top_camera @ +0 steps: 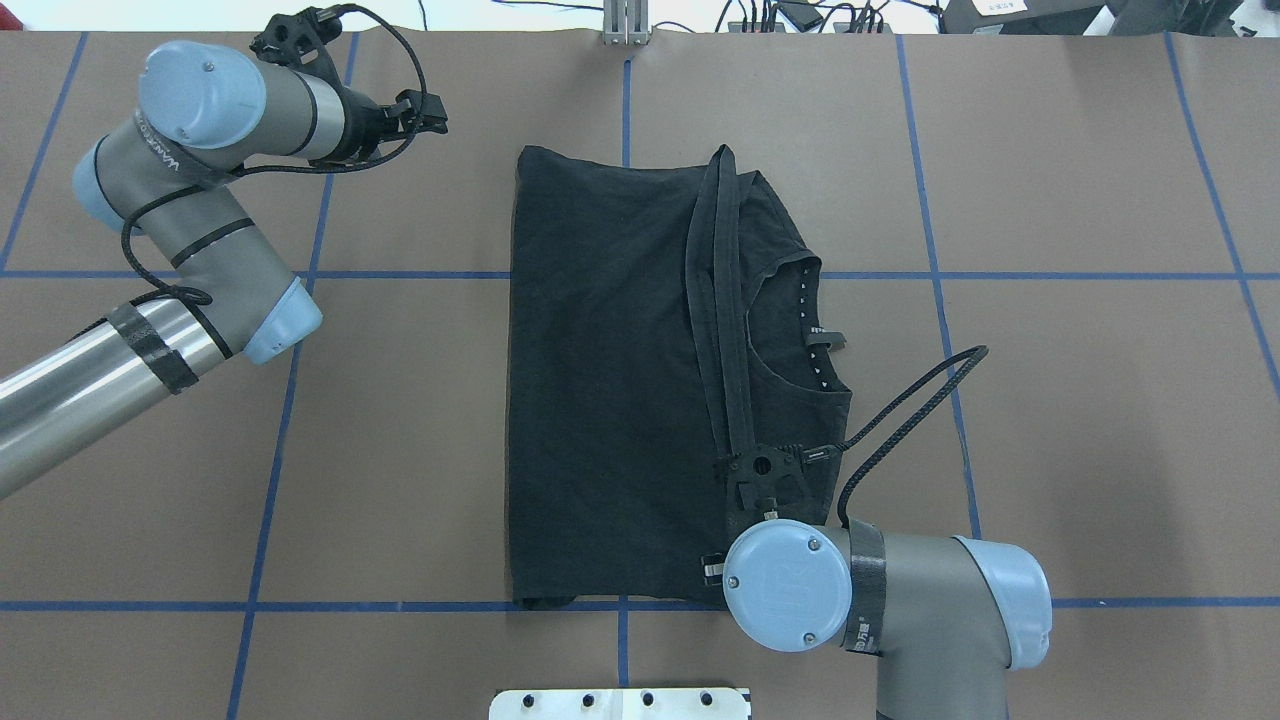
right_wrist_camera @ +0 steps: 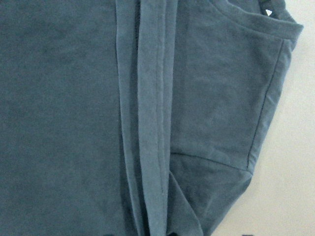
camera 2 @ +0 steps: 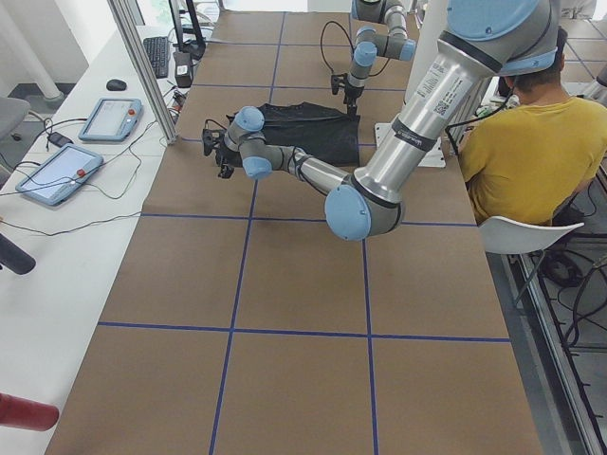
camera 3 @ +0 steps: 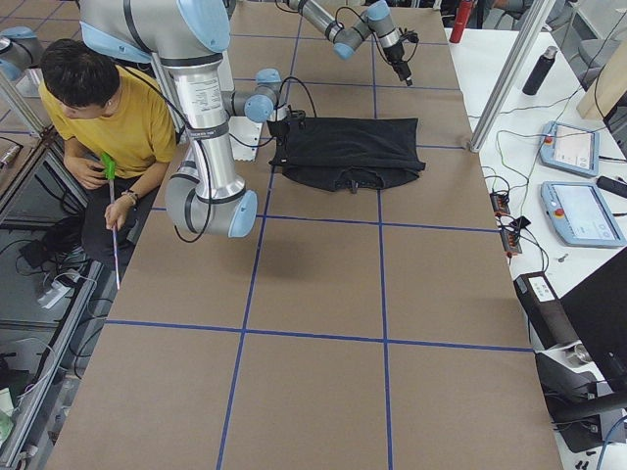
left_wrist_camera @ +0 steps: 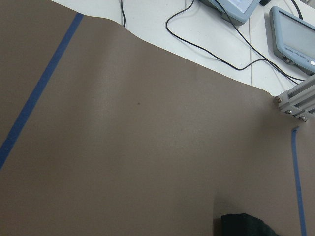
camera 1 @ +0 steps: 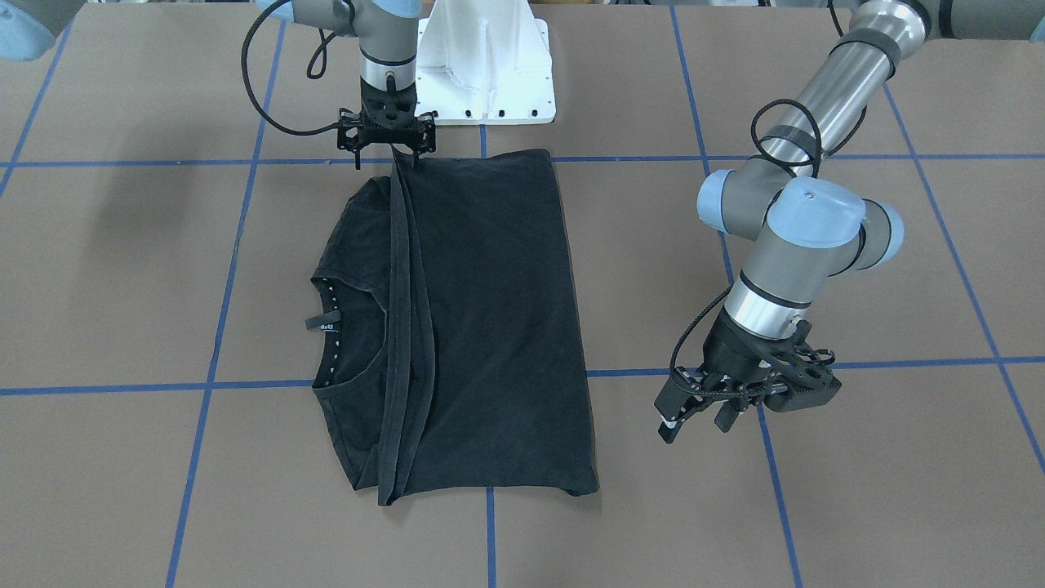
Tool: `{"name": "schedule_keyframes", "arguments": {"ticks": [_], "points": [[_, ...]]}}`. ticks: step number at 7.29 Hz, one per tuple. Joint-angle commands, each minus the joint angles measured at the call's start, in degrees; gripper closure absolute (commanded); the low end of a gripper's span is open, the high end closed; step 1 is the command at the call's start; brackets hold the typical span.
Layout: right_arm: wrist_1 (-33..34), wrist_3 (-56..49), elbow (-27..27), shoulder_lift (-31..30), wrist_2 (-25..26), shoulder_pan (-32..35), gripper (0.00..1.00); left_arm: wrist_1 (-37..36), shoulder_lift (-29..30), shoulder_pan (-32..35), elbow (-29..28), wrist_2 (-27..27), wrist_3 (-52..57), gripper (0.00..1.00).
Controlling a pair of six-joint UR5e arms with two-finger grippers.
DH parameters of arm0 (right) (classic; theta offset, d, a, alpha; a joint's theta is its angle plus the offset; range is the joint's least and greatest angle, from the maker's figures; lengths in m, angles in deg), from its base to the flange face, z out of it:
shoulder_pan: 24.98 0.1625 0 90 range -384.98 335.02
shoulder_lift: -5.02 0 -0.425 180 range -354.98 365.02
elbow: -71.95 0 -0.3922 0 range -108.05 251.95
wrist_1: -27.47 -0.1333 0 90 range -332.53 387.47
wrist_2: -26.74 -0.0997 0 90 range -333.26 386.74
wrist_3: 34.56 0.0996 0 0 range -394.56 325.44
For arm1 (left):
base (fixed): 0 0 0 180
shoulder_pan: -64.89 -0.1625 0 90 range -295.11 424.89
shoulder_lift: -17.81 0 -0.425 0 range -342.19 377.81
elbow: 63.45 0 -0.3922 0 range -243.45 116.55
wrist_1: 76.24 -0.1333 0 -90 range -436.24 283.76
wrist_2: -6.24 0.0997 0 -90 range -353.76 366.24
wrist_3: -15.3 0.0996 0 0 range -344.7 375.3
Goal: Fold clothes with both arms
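The T-shirt [camera 1: 490,327] is plain black on the side that shows, with a row of small white marks inside its neckband [camera 1: 331,322]. The tabletop [camera 1: 816,506] is flat brown, crossed by a grid of blue tape lines [camera 1: 122,389]. The left arm [camera 1: 849,73] and right arm [camera 1: 384,37] are grey metal with light blue joint caps. Their cables [camera 1: 253,82], the left gripper [camera 1: 698,420] and the right gripper [camera 1: 390,153] are black. The base mount [camera 1: 486,73] at the tabletop's robot-side edge is white. A person's shirt [camera 2: 531,152] is yellow
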Motion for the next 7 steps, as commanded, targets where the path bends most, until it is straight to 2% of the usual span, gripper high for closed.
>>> {"name": "schedule_keyframes", "arguments": {"ticks": [1,5,6,7], "points": [[-0.1,-1.6,1.4,0.3,0.2,0.2,0.39,0.0,0.0,0.0,0.0,0.0,0.0,0.00],[-0.1,-4.3,4.3,3.5,0.0,1.2,0.39,0.0,-0.1,0.0,0.0,0.0,0.0,0.00],[-0.1,-4.4,4.4,3.4,-0.1,1.5,0.51,0.0,0.0,0.0,0.0,0.0,0.0,0.00],[-0.1,-4.4,4.4,3.4,-0.1,1.6,0.84,0.0,0.0,0.0,0.0,0.0,0.0,0.00]]}}
